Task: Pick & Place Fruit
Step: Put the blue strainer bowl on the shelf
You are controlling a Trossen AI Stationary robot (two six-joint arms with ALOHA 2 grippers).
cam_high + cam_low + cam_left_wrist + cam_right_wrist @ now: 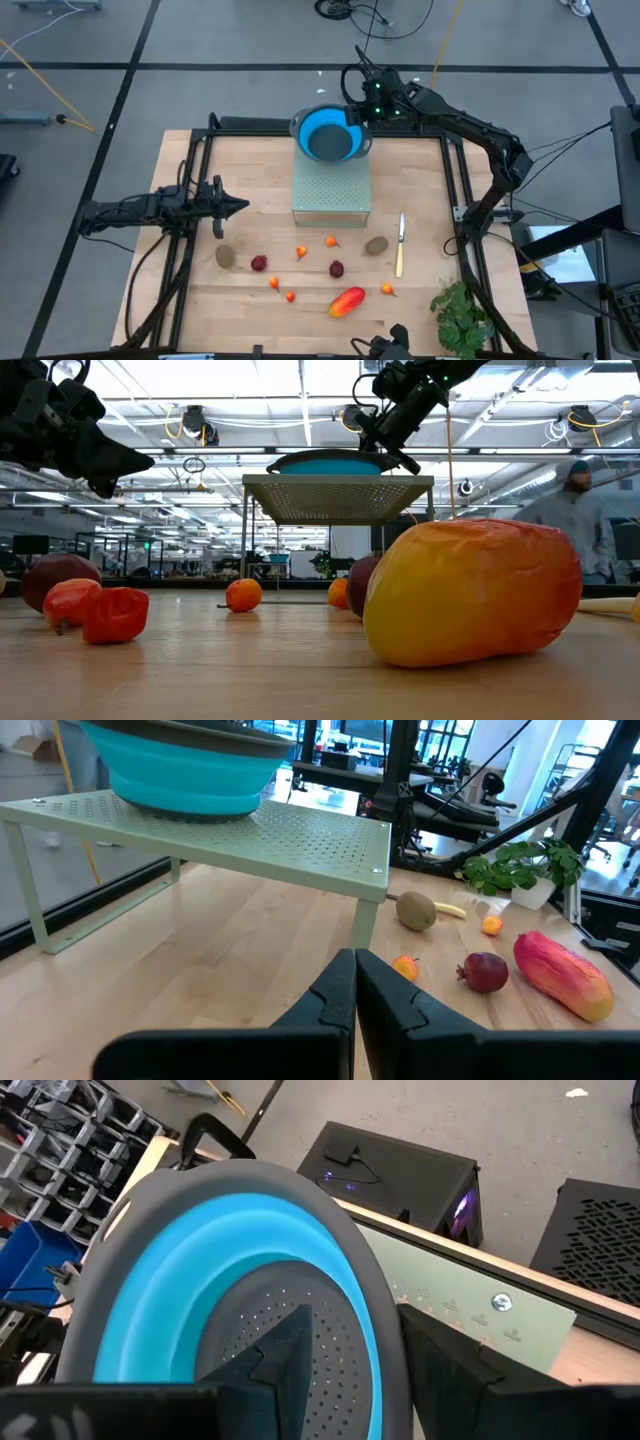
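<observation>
The fruit lies on the near half of the wooden table: a red-orange-yellow mango point(346, 301), two brown kiwis point(226, 257) point(376, 245), two dark-red balls point(259, 263) point(337, 269) and several tiny orange ones such as point(301, 252). A blue bowl point(330, 137) with a grey rim sits on a pale green perforated rack point(332, 190) at the far middle. My right gripper point(353, 112) is at the bowl's far right rim and partly open around it. At the left my left gripper point(242, 207) hangs shut and level, touching nothing. My right gripper has the bowl's grey rim point(392, 1342) between its fingers, one finger inside the bowl point(285, 1350) and one outside point(455, 1365). It comes slanting down from the table's far right side. The bowl's bottom rests on the rack, upright.
A slim knife point(400, 246) lies right of the fruit, and a green leafy bunch point(460, 315) sits at the near right corner. Dark frame rails run along the table's left and right sides. A person point(580, 510) stands in the room beyond.
</observation>
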